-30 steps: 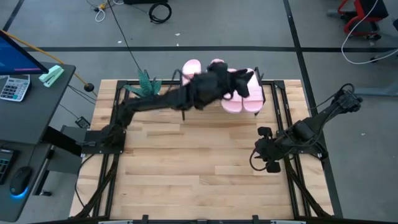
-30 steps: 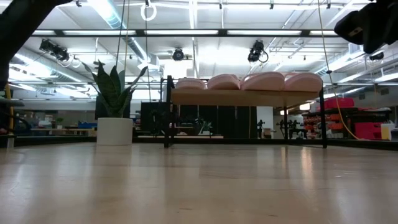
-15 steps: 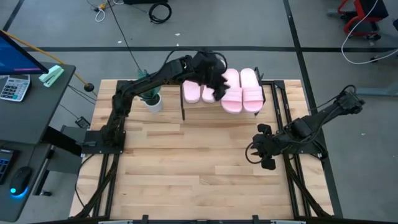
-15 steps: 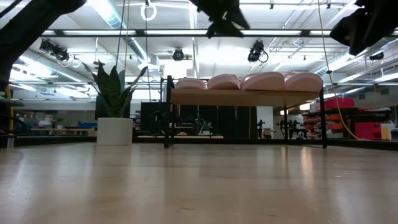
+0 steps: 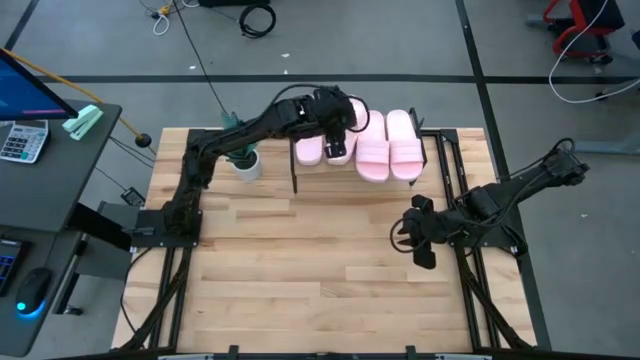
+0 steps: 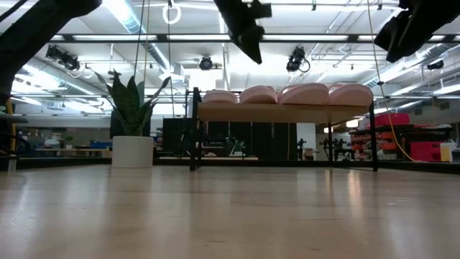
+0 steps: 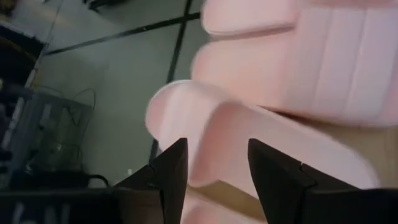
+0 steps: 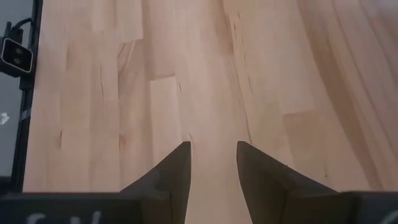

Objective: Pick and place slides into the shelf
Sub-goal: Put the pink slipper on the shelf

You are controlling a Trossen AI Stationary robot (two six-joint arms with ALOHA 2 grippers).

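Several pale pink slides (image 5: 388,146) lie side by side, soles down, on the plank top of the shelf (image 6: 287,111) at the table's far edge; in the low view they show as pink humps (image 6: 305,93). My left gripper (image 5: 338,140) hangs open above the left pair, pointing slantwise down at them, clear of their tops in the low view (image 6: 244,32). In its wrist view the open fingers (image 7: 214,171) frame a slide (image 7: 267,68) beyond them. My right gripper (image 5: 416,235) is open above the bare tabletop at the right (image 8: 212,165).
A potted plant (image 5: 240,152) stands left of the shelf at the far edge (image 6: 133,133). The wooden tabletop (image 5: 310,260) lies bare in the middle and near side. A desk with a calculator (image 5: 22,140) sits beyond the left edge.
My left gripper has swung toward the table's left along the shelf, rolled about its own line and come down toward the left slides, staying open. The slides have not moved. My right gripper has drifted a little toward the table's left.
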